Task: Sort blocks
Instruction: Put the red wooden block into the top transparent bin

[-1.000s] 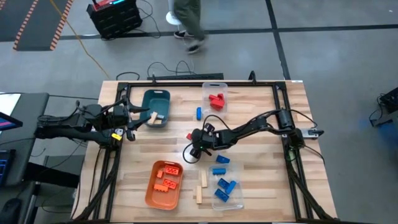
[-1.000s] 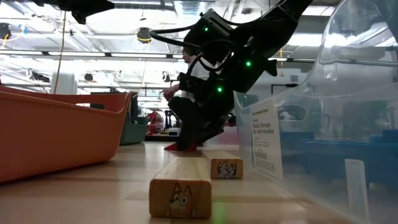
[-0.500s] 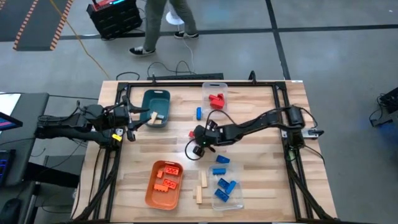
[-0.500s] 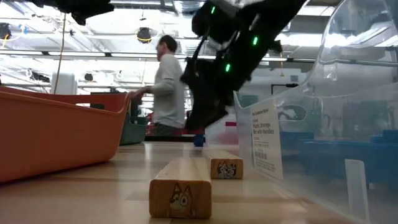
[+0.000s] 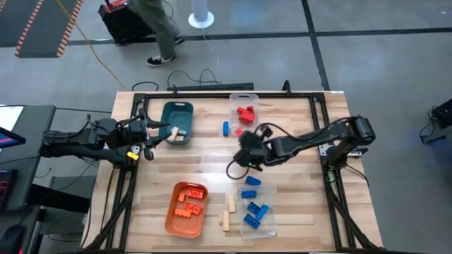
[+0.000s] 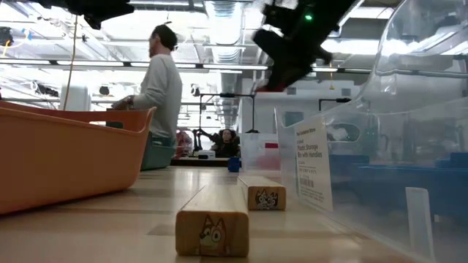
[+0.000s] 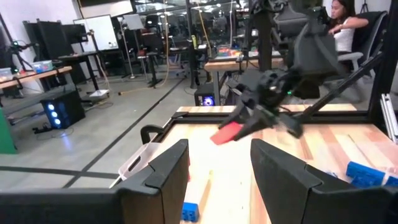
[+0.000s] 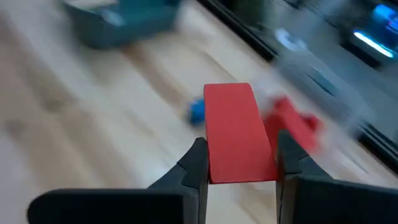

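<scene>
My right gripper [image 5: 245,150] hangs above the middle of the table, shut on a red block [image 8: 236,132]; the left wrist view shows that block [image 7: 227,133] in the air. More red blocks [image 5: 245,113] lie in a clear bin at the far edge. One blue block [image 5: 226,128] rests on the table near it. Blue blocks [image 5: 254,212] fill the near clear bin, orange blocks [image 5: 188,208] the orange tray, and wood pieces [image 5: 179,132] the teal tray. Two wood pieces [image 6: 213,218] lie flat on the table. My left gripper [image 7: 219,177] waits open beside the teal tray. My right gripper pinches the red block between its two fingers [image 8: 196,163], one on each long side of the block's near end [image 8: 239,168]. The block points forward along the fingers and past their tips. It is lifted clear of the table.
The orange tray [image 5: 172,219] and the near clear bin [image 5: 263,227] sit near the near edge, the teal tray [image 5: 168,111] at far left. One loose blue block lies below my right arm. A person walks on the floor beyond the table.
My right gripper has risen off the table with the red block and moved toward the table's right and far edge, nearer the clear bin of red blocks. The block, on the table a second ago, is now lifted clear. The person has walked left.
</scene>
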